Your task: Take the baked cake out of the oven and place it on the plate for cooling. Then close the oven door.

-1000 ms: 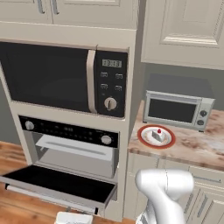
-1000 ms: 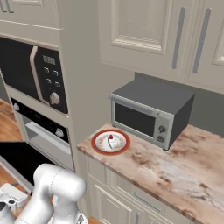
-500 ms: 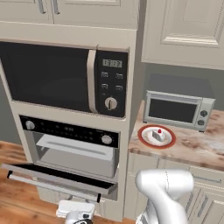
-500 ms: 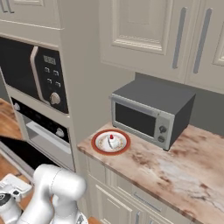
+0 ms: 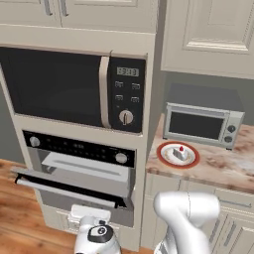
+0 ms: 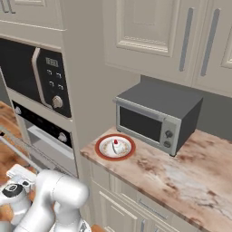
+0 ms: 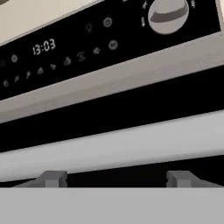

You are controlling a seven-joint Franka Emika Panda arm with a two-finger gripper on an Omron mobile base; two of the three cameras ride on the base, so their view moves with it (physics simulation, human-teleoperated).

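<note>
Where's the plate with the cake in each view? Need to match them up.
Left base view: the plate sits right of centre on the counter, the cake on it, in front of the toaster oven.
Right base view: the plate sits left of centre at the counter's near corner, with the cake on it.
Hand view: no plate; this one faces the oven's control strip.
Shared landmark: the toaster oven just behind the plate.

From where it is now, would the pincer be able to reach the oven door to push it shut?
Probably yes. The pincer sits low, just under the front edge of the half-raised oven door, its fingers wide apart and holding nothing. Nothing appears to stand between them, so pushing the door on up looks feasible.
</note>
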